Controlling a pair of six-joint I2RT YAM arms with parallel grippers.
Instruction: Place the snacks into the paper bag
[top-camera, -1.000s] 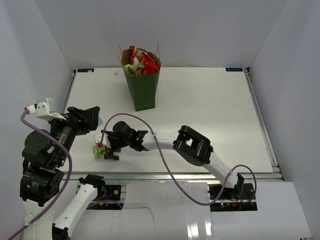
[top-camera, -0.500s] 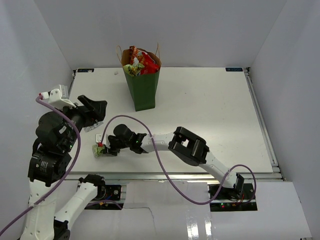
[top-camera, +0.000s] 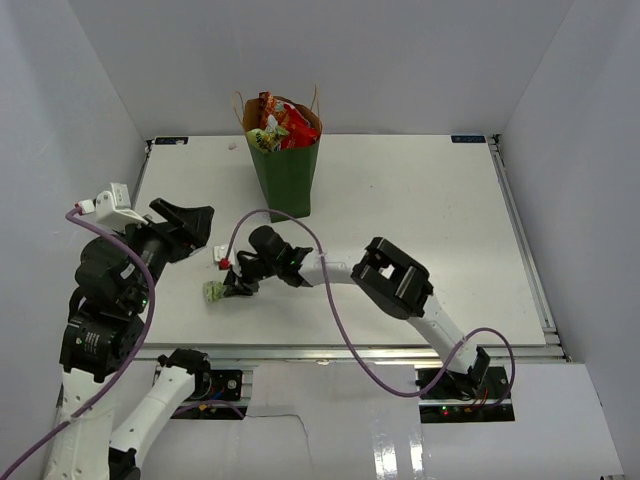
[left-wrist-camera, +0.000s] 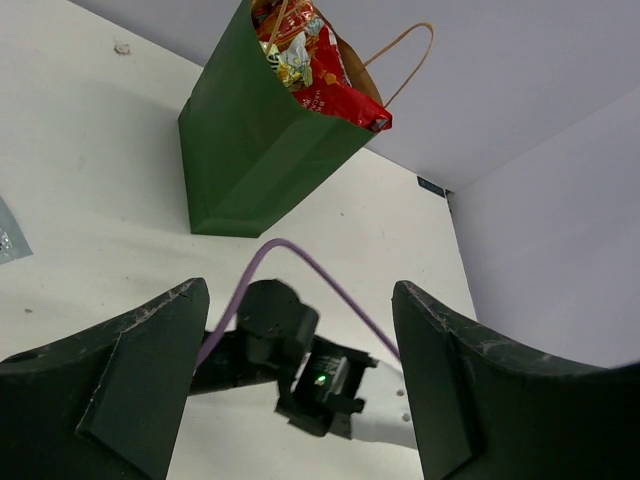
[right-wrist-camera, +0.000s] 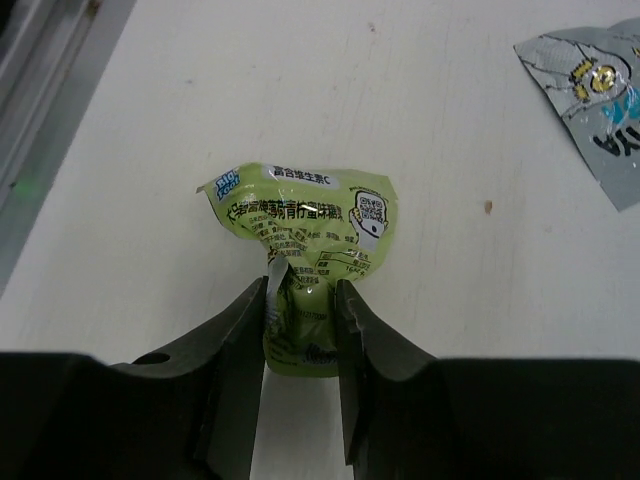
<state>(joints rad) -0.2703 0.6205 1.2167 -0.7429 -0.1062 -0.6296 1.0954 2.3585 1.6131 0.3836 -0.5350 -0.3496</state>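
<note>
Step in hand: by my judgement, lifting the light green packet (right-wrist-camera: 305, 225) to carry it to the paper bag (top-camera: 287, 185).
Right gripper (right-wrist-camera: 300, 300): fingers pressed onto the packet's crumpled lower end, a narrow pinch with most of the packet fanning out beyond the tips.
Packet position: near-left part of the table (top-camera: 430, 220), well apart from the bag; whether it has left the surface cannot be told.
Left gripper (top-camera: 188, 222): fingers spread wide, holding nothing, raised over the left side of the table and facing the bag.
Advice, lift: raise straight up, since the hold is only on one end and the packet is likely to swing.
Advice, approach: come in above the bag's rim, between the thin loop handles, and let go only when the packet is over the opening.
Risk: a sideways nudge could tip the tall bag.
Bag contents: standing upright at the far left-centre, filled to the top; red crinkly bags (left-wrist-camera: 325, 75) poke above the rim, with a paler packet beside them.
Room left: little, on my reading.
Also outstanding: a silver packet (right-wrist-camera: 590, 90) lies flat near the green one.
</note>
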